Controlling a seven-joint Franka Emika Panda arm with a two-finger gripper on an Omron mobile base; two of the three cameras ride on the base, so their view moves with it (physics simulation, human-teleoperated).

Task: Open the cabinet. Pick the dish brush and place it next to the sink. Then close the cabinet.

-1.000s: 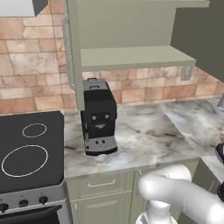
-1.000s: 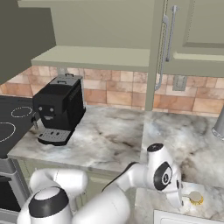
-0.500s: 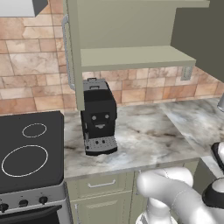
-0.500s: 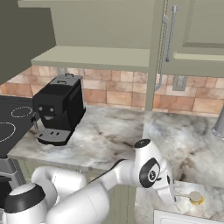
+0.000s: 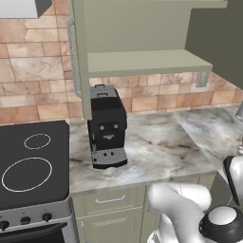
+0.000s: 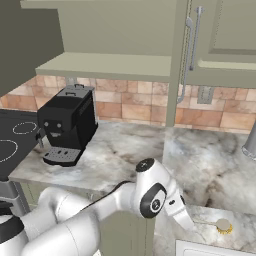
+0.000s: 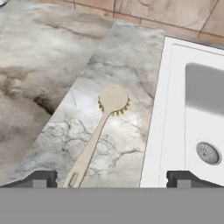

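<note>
Nearest you: the end effector [image 7: 112,179] has its tips spread wide and empty, w/ the dish brush [image 7: 98,135] lying flat on the counter [image 7: 57,65] between and just past them. Bristle head points away from the hand, handle end toward it, and the brush sits just beside the white sink [image 7: 192,118] rim, not touching it. So the placing step looks done.

What's changed over the last sec: the arm [image 6: 125,200] has swung back to the left, away from the sink corner, while the base views hold steady, so the base didn't drive.

Further back, a black coffee machine [image 5: 107,126] sits on the counter under the cabinet [image 5: 142,42], whose doors are swung open w/ a bare shelf inside.

What's left, I'd judge: lift clear of the brush w/o nudging it, then go up and shut both doors.
</note>
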